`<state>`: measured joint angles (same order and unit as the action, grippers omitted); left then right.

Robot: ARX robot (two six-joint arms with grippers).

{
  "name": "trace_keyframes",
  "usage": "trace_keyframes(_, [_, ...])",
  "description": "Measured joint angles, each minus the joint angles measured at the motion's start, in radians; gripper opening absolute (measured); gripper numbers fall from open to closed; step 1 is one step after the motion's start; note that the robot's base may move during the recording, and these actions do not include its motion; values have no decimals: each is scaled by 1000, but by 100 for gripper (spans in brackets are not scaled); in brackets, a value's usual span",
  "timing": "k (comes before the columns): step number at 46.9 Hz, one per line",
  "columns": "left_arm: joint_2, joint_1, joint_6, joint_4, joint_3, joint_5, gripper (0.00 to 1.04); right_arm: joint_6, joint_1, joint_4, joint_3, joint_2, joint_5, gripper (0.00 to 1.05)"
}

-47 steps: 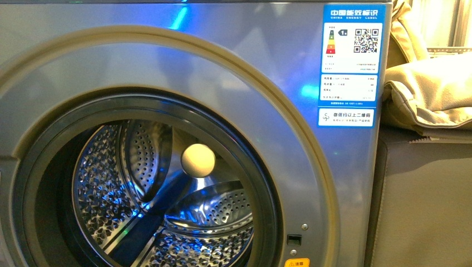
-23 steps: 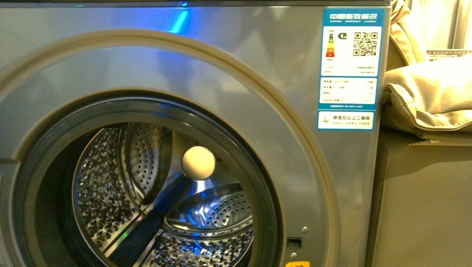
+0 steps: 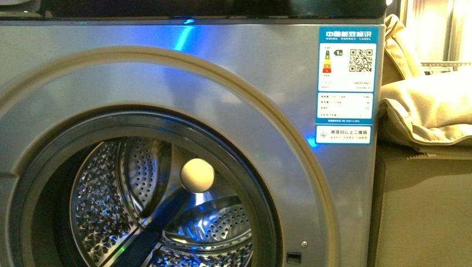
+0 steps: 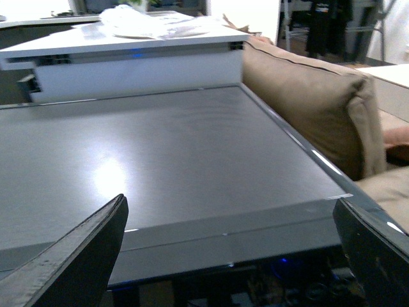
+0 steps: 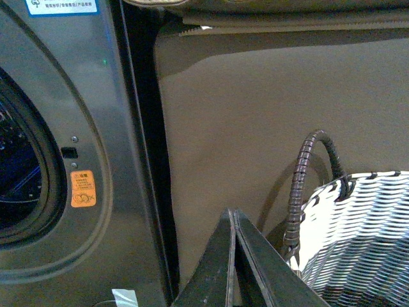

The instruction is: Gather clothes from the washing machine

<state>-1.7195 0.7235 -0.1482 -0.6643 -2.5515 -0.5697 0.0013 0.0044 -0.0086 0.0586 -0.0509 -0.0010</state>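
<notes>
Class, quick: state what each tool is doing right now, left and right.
Left tool: open, holding nothing, above the silver-grey washing machine's flat top.
Right tool: closed, nothing visible between its fingers, beside the grey-and-white woven basket.

Silver washing machine [image 3: 167,83]; perforated drum [image 3: 111,194] exposed

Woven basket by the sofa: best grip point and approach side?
Grip the dark wrapped handle, probably from above, jaws across its arch. It stands upright, clear of the basket rim, with open space beneath for a finger. The woven wall is broad and curved. The right gripper is shut, so open it first.
</notes>
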Motion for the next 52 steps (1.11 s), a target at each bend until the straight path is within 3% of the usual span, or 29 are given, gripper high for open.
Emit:
trace_keyframes(9, [82, -76, 18, 32, 80, -53, 98, 0, -2, 5, -27, 27, 2, 2])
trace_keyframes(20, [218, -154, 62, 83, 290, -38, 98, 0, -2, 5, -53, 47, 2, 2])
trace_keyframes(33, [303, -206, 249, -11, 400, -23, 97, 0, -2, 5, -53, 47, 2, 2])
trace_keyframes(39, [439, -257, 192, 108, 663, 119, 78, 0, -2, 5, -53, 47, 3, 2])
trace_keyframes(50, [821, -372, 163, 445, 1334, 220, 43, 0, -2, 5, -53, 47, 2, 2])
trace_keyframes(52, [905, -405, 159, 512, 1499, 258, 32, 0, -2, 5, -53, 47, 2, 2])
